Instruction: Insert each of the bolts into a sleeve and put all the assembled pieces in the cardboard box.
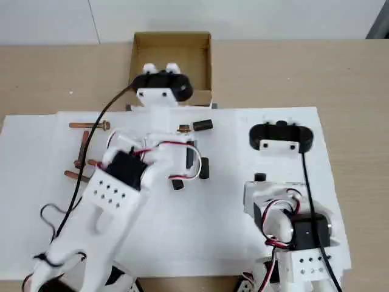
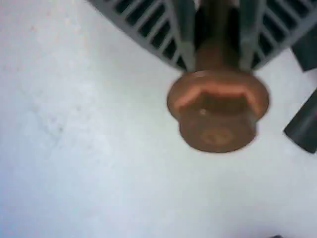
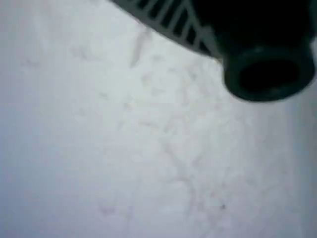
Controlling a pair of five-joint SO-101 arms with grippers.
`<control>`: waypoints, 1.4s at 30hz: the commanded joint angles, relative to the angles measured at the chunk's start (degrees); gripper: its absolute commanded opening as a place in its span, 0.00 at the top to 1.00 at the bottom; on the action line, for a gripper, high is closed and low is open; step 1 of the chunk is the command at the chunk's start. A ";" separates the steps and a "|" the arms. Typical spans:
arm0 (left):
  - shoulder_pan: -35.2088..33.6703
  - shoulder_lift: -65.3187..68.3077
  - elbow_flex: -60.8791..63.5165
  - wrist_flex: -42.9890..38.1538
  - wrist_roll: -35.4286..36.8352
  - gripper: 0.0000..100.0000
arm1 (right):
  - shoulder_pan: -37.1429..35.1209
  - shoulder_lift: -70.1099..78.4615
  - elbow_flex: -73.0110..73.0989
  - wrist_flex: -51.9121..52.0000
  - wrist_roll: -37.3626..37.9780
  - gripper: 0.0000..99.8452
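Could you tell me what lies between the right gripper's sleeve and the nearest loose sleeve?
Only bare white paper, per the high view, separates held sleeve from loose sleeve.

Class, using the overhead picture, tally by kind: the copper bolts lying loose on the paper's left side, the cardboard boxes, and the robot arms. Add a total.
Copper bolts: 4
Cardboard box: 1
Robot arms: 2
Total: 7

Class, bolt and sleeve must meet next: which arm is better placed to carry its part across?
Left, probably. The left pincer grips a bolt with its arm stretched across the sheet; the right pincer holds a sleeve, open end showing, arm folded near its base. So left moves, right steadies.
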 commanded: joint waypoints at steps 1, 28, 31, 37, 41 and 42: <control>0.09 -6.59 5.14 -7.74 0.79 1.00 | -1.01 -2.15 3.34 -6.73 0.09 1.00; -0.18 -49.14 43.56 -28.13 6.33 1.00 | -21.49 -33.71 30.95 -26.42 0.70 1.00; 0.00 -54.77 45.67 -28.13 6.24 1.00 | -21.49 -38.46 34.20 -26.86 4.57 1.00; -0.09 -65.67 51.91 -28.13 6.15 1.00 | -21.58 -37.93 35.69 -31.16 7.21 1.00; 0.09 -73.67 56.40 -28.40 3.16 1.00 | -23.69 -37.93 38.33 -35.12 11.43 1.00; -0.09 -74.29 57.36 -29.54 2.90 1.00 | -24.75 -37.93 38.95 -36.53 12.13 1.00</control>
